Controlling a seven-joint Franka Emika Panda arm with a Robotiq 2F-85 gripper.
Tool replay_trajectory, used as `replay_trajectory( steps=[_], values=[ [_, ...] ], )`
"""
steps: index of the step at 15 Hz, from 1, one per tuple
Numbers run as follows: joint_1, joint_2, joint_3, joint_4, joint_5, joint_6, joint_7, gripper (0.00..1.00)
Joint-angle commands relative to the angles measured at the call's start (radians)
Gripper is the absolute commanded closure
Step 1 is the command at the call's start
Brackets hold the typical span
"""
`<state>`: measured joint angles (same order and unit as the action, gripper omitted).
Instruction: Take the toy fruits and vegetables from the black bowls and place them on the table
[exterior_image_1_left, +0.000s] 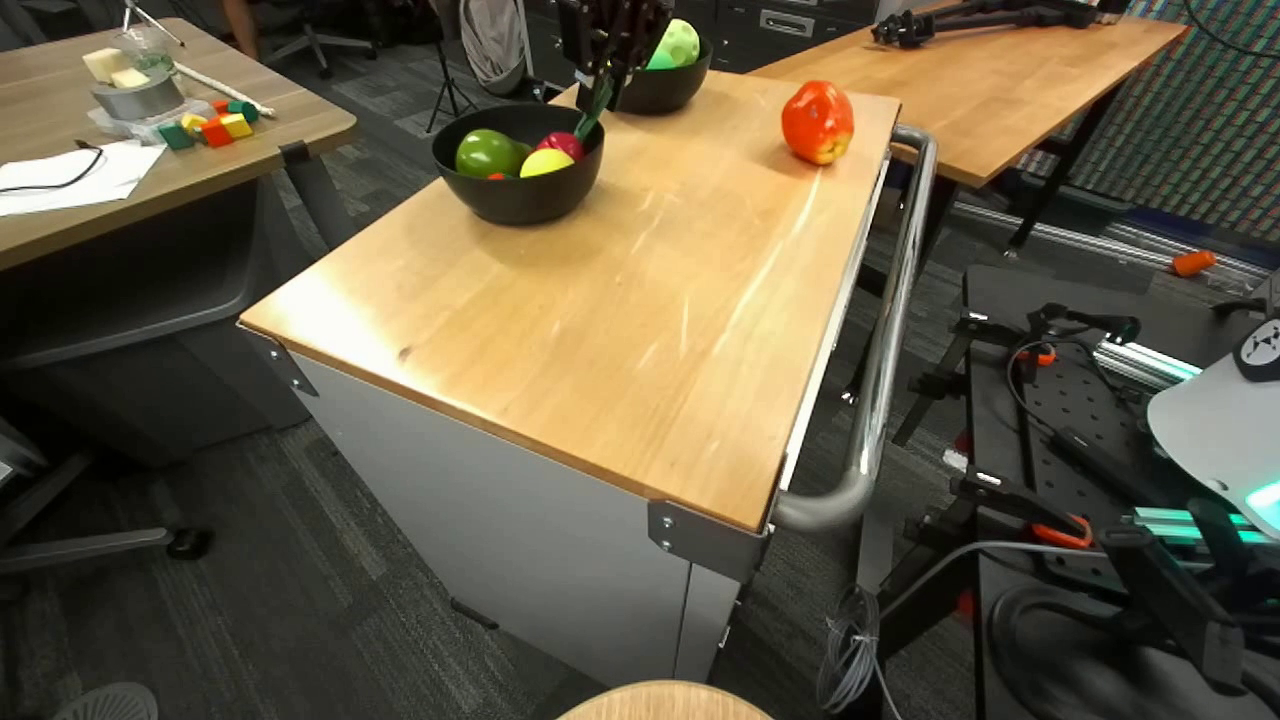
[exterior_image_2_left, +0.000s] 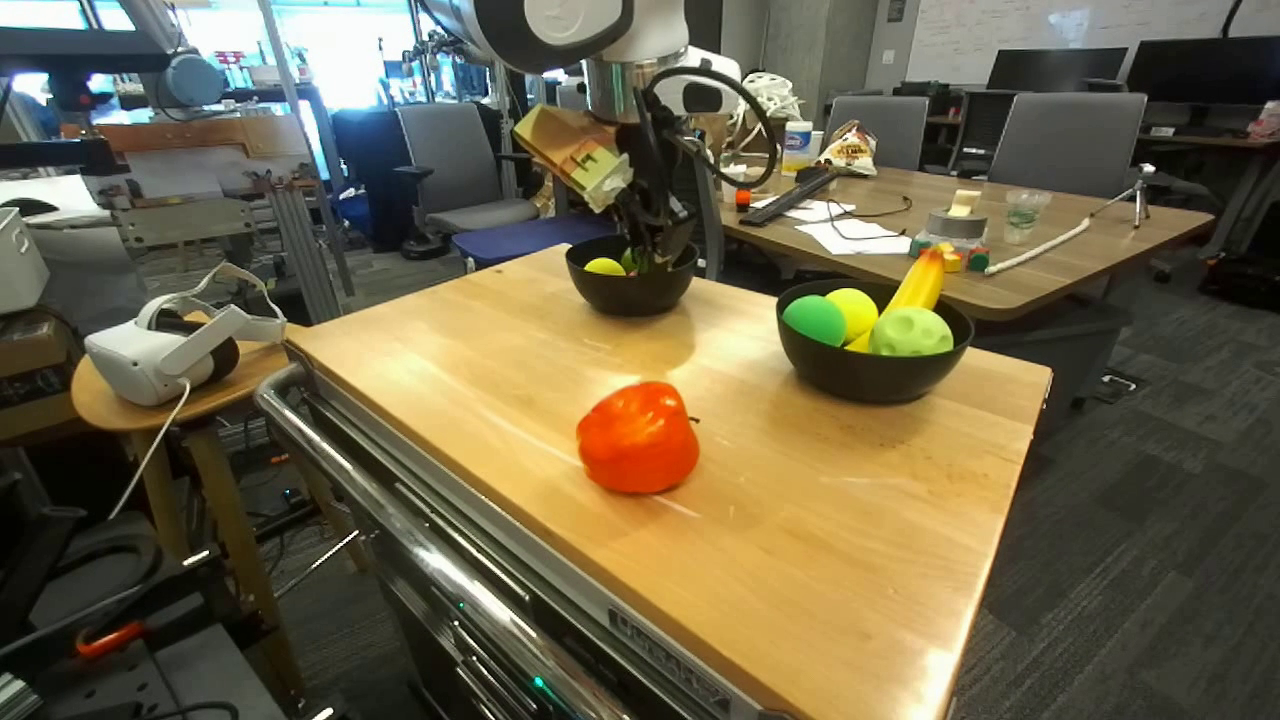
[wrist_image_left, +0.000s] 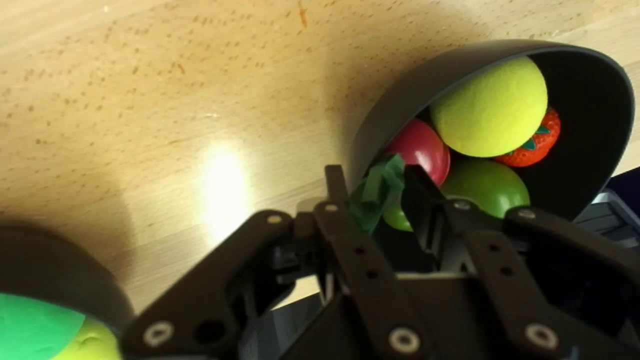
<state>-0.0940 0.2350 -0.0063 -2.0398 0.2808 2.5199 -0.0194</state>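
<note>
My gripper is over a black bowl, its fingers apart on either side of a toy radish's green leaves. A small gap shows between the left finger and the leaves. The radish lies in the bowl with a yellow ball, a strawberry and a green fruit. Another black bowl holds a green ball, a yellow ball, a yellow-orange long toy and a light green ball. A red pepper lies on the table.
The table has a metal handle rail along one side. A wooden desk with coloured blocks and papers stands nearby. A stool with a white headset stands beside the table in an exterior view.
</note>
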Motion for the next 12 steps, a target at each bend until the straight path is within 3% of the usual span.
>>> replay_trajectory(
  steps=[1, 2, 7, 10, 12],
  values=[
    [-0.005, -0.027, 0.003, -0.005, 0.015, -0.03, -0.023, 0.95],
    [-0.003, -0.037, 0.006, -0.006, 0.018, -0.035, -0.028, 1.0],
    [0.036, -0.164, 0.04, -0.02, -0.019, -0.046, -0.121, 0.99],
    [0.062, -0.244, 0.067, -0.007, 0.046, -0.053, -0.22, 0.99],
    [0.086, -0.283, 0.068, 0.013, 0.108, -0.138, -0.24, 0.99]
  ],
)
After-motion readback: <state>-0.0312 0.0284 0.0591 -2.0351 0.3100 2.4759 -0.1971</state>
